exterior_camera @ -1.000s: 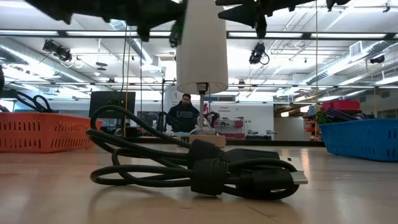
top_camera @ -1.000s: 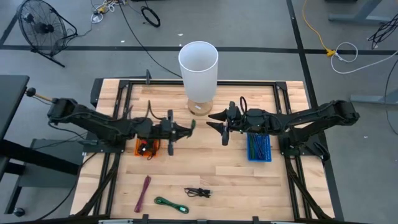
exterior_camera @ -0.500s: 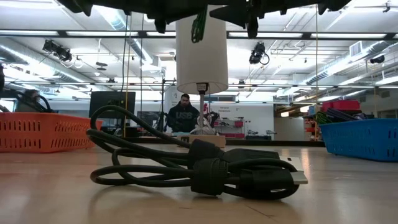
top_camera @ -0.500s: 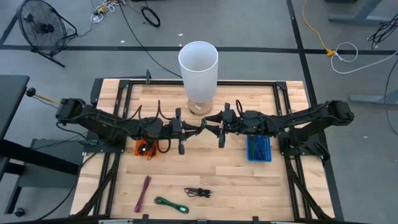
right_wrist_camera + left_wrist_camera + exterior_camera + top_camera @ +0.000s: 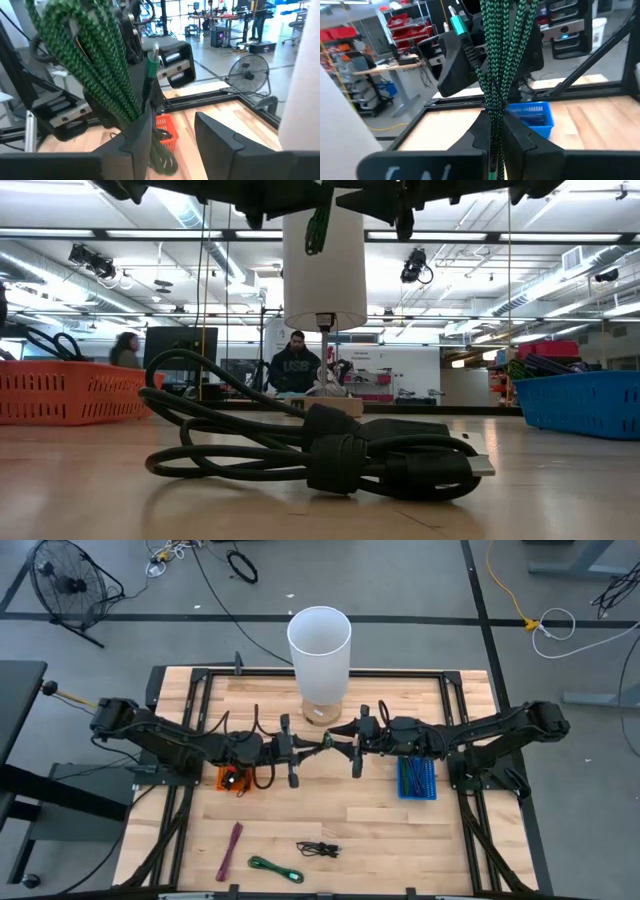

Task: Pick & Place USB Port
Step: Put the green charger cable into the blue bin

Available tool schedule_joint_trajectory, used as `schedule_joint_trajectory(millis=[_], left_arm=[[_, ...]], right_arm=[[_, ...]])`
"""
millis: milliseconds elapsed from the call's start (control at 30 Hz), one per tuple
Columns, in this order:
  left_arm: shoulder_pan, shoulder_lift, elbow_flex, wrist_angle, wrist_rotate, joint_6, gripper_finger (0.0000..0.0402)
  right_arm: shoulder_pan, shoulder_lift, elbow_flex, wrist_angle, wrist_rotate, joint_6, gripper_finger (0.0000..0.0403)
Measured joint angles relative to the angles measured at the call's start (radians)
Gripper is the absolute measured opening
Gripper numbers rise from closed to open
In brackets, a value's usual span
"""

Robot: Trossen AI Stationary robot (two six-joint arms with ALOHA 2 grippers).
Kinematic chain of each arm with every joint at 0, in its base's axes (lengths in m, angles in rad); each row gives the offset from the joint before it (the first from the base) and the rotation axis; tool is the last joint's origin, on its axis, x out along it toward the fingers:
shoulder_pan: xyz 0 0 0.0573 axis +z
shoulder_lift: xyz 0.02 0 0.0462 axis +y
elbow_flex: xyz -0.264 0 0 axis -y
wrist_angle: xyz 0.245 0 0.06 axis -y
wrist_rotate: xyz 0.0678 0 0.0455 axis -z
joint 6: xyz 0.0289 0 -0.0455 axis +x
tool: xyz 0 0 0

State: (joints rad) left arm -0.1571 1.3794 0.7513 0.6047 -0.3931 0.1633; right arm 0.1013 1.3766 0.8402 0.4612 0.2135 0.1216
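Green braided cable [image 5: 495, 60] held mid-air above tabletop centre, pinched in closed left end effector [image 5: 494, 131]; right end effector [image 5: 172, 132] open beside it. Handover risk: early release, cable dropping.

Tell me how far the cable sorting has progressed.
Done: blue plastic bin already holds cables. In hand: left claw grips a green braided cable mid-table, meeting the open right claw. Left: black cable, second green cable and purple strip lie unsorted.

Both hands [image 5: 328, 744] have met mid-table, only the left holding cable [image 5: 496, 60].
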Motion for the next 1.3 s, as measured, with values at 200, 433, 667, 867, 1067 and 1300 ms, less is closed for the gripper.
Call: schedule_joint_trajectory(millis=[200,433,667,867,1067,1300], left_arm=[[0.005,-0.031,0.000,-0.020,-0.053,0.009,0.0024],[0.004,-0.023,0.000,-0.011,0.026,-0.051,0.0024],[0.009,0.014,0.001,0.003,0.051,-0.081,0.0024],[0.015,0.015,0.000,0.020,0.101,-0.102,0.0024],[0.021,0.015,0.000,0.024,0.106,-0.102,0.0045],[0.021,0.015,0.000,0.027,0.104,-0.099,0.0056]], right_arm=[[0.003,0.000,0.000,-0.008,-0.015,-0.002,0.0155],[0.002,0.000,0.000,0.019,-0.025,0.000,0.0155],[0.005,0.001,-0.002,0.095,-0.023,-0.011,0.0155],[0.005,0.000,-0.002,0.105,0.022,-0.028,0.0151],[0.006,0.000,-0.001,0.105,0.003,-0.033,0.0045],[0.007,0.000,-0.001,0.113,0.027,-0.063,0.0006]])
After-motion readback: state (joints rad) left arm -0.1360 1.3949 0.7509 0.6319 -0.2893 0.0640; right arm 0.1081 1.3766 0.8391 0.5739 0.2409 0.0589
